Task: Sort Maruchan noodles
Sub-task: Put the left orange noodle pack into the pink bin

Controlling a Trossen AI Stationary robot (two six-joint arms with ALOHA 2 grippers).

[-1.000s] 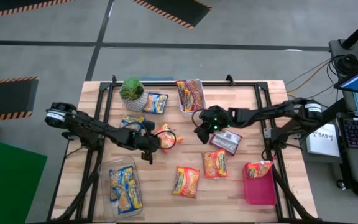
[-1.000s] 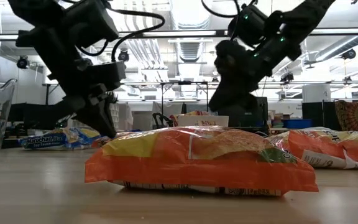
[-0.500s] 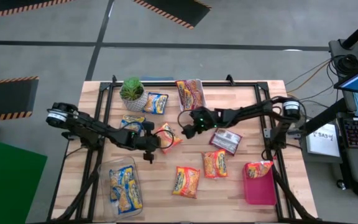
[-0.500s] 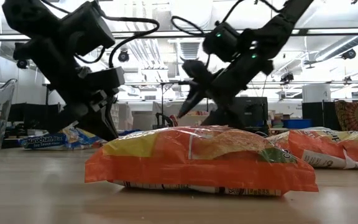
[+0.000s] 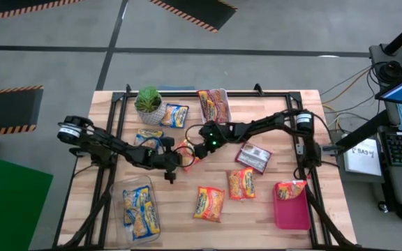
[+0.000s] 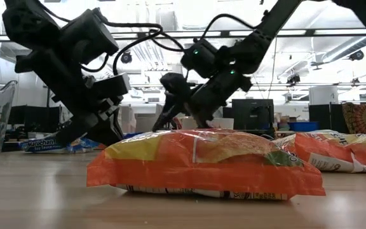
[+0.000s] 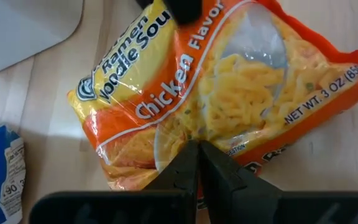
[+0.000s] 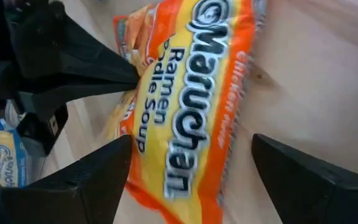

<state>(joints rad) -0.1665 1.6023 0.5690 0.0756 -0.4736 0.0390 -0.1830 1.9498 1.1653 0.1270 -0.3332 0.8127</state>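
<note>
An orange-yellow Maruchan chicken packet (image 5: pixel 187 152) lies mid-table between my two grippers. My left gripper (image 5: pixel 176 162) comes from the table's left and is shut on the packet's edge. My right gripper (image 5: pixel 197 145) reaches in from the right and stands open. In its wrist view one finger (image 8: pixel 73 186) stands on each side of the packet (image 8: pixel 185 106), touching nothing. Other noodle packets lie around: blue ones (image 5: pixel 174 115), orange ones (image 5: pixel 209 202) and a maroon one (image 5: pixel 253 157). My left gripper pinches the orange packet's long edge (image 7: pixel 188 134) between its two shut fingers (image 7: pixel 180 163). The fingers slant down from the table's left and lie across that edge. Whether the packet is clear of the table I cannot tell.
A small potted plant (image 5: pixel 149 102) stands at the far left. A clear bin (image 5: pixel 139 209) with blue packets sits near left, a clear bin (image 5: pixel 213 106) with a maroon packet at the far edge, and a red tray (image 5: pixel 292 209) near right. An orange packet (image 6: pixel 202 165) fills the low view's foreground.
My right gripper has swung toward the table's left and come down to the orange packet, rolling its wrist and opening its fingers wide. My left gripper has sunk a little, staying shut on the packet.
</note>
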